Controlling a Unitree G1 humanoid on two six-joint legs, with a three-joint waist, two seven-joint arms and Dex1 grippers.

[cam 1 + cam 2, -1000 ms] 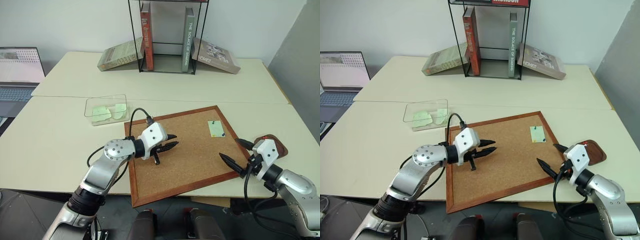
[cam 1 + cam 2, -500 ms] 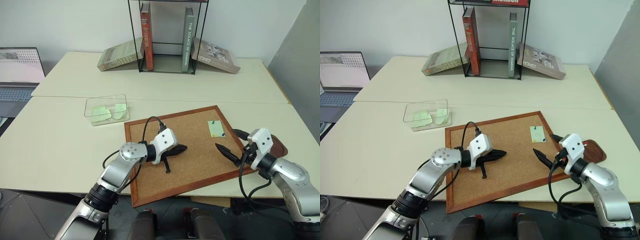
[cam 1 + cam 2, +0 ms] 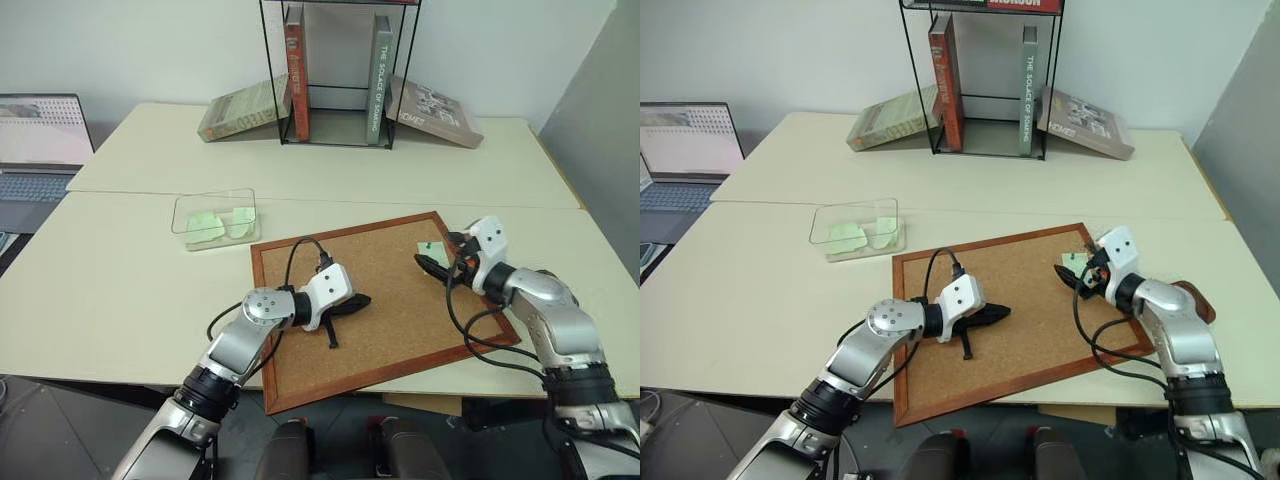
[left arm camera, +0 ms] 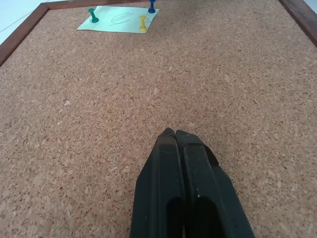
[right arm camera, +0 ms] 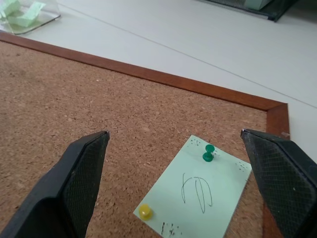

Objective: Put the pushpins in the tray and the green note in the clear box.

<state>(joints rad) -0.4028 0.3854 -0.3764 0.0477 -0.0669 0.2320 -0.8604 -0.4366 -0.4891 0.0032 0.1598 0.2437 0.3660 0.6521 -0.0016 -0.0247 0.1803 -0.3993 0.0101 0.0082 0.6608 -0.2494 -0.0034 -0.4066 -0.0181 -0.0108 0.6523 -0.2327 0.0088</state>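
Green note (image 5: 198, 194) lies flat on the cork board (image 3: 375, 310), near the board's far right corner. It is pinned: a green pushpin (image 5: 209, 152) near one end, a yellow pushpin (image 5: 144, 212) at the opposite corner, and a blue pushpin (image 4: 151, 7) seen in the left wrist view at another corner. A pen scribble marks the middle of the note.

Right gripper (image 5: 181, 186): jaws spread wide, holding nothing, poised just above the note with one finger to each side of it.

Left gripper (image 4: 176, 135): fingers pressed fully together, nothing between them, tips low over bare cork near the board's middle, well apart from the note.

Clear box (image 3: 214, 219) sits on the table (image 3: 120, 280) off the board's far left corner, with pale green slips inside. Tray (image 3: 1200, 300) is on the table just beyond the board's right edge, mostly hidden behind the right arm.
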